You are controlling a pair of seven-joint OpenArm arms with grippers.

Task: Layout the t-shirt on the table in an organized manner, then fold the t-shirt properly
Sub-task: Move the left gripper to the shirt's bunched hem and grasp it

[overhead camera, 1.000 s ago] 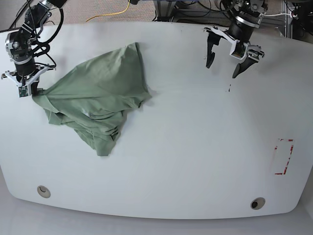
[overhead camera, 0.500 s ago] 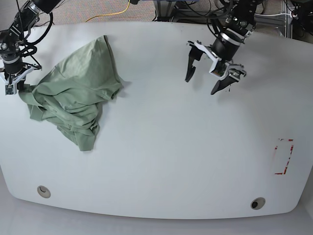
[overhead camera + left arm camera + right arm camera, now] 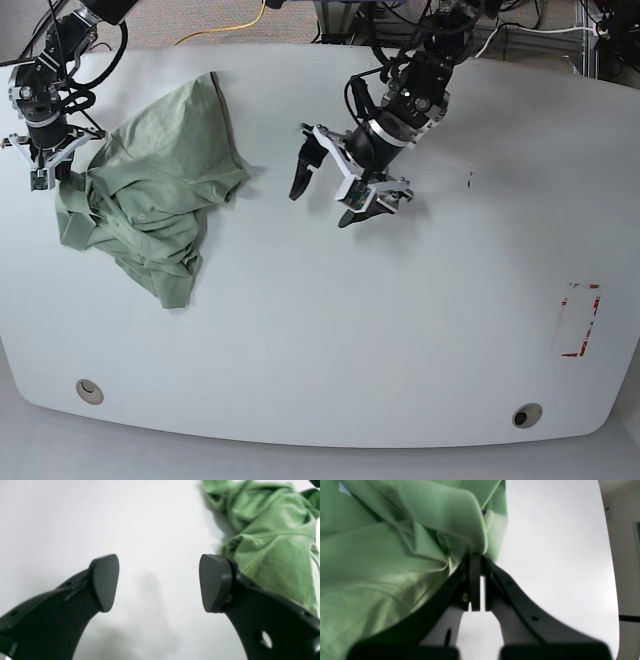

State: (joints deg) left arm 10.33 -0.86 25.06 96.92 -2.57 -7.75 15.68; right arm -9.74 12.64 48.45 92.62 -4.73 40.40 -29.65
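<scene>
Crumpled t-shirt (image 3: 150,210) lies on the table's left side.

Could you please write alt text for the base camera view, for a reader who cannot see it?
A crumpled sage-green t-shirt lies at the left of a white table, its edge pinched by the shut right gripper. The left gripper, fingers open and empty, hovers over bare table right of the shirt.

Crumpled t-shirt (image 3: 150,215) on white table (image 3: 400,330)
</scene>
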